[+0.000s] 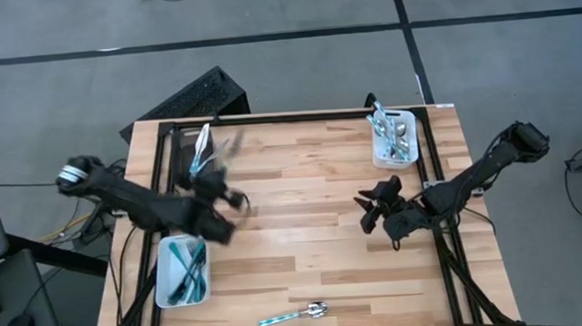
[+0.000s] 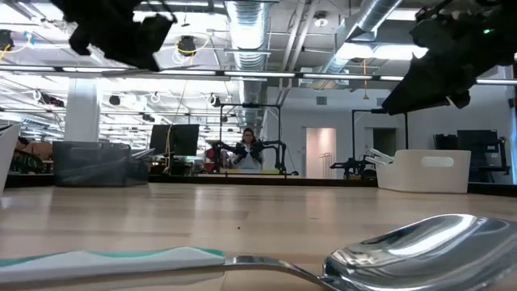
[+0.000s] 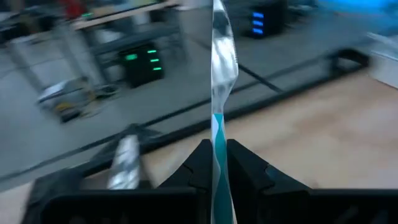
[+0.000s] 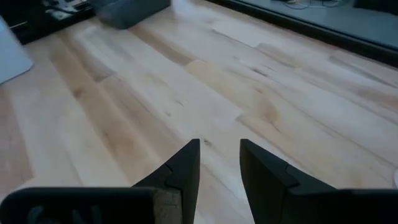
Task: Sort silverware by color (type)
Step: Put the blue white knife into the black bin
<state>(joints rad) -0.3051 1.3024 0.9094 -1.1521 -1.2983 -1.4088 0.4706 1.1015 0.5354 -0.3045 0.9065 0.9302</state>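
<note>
Left gripper (image 1: 223, 198), seen from above, hangs over the table's left half beside the dark bin (image 1: 202, 148); right gripper (image 1: 378, 210) waits parted and empty near the silver-filled white bin (image 1: 394, 138). A white bin (image 1: 183, 271) sits below.

Low view: teal-handled spoon (image 2: 323, 259) lies at the near edge.

Left wrist: fingers (image 3: 245, 168) clamp a teal-handled utensil (image 3: 221, 87) upright.
</note>
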